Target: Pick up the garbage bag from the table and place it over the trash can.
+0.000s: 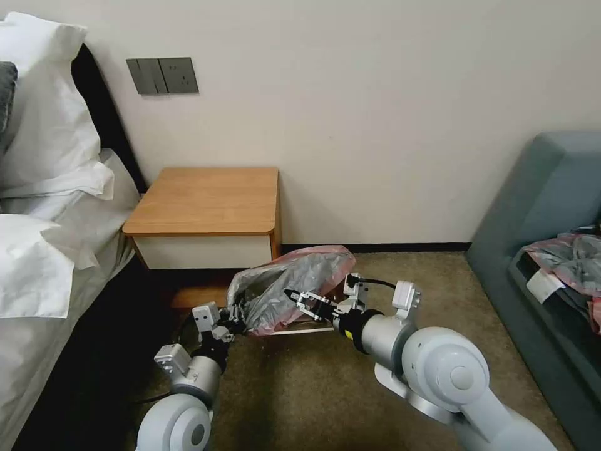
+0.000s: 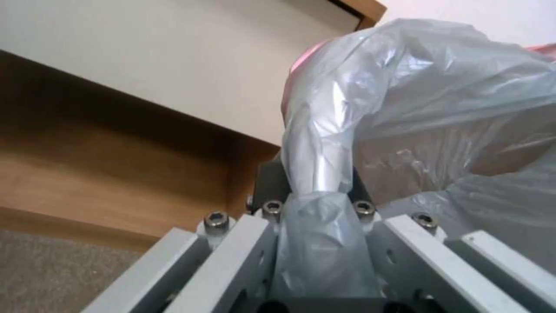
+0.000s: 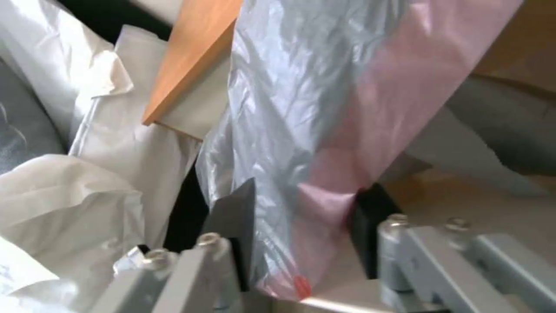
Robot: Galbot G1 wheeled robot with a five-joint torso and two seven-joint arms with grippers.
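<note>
Bedroom carpet beside table (image 1: 206, 200) | left gripper (image 1: 235, 326) clenched, right gripper (image 1: 299, 299) closing on garbage bag (image 1: 282, 288) over trash can (image 1: 300, 330) | risk: thin plastic tearing or slipping if stretched unevenly.

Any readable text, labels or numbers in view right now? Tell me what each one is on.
None can be read.
White tag on the pink-and-grey bundle on the sofa: any print is too small to read.
Wall switch plate: no marking legible.
Garbage bag, held by the left gripper: no print visible.
</note>
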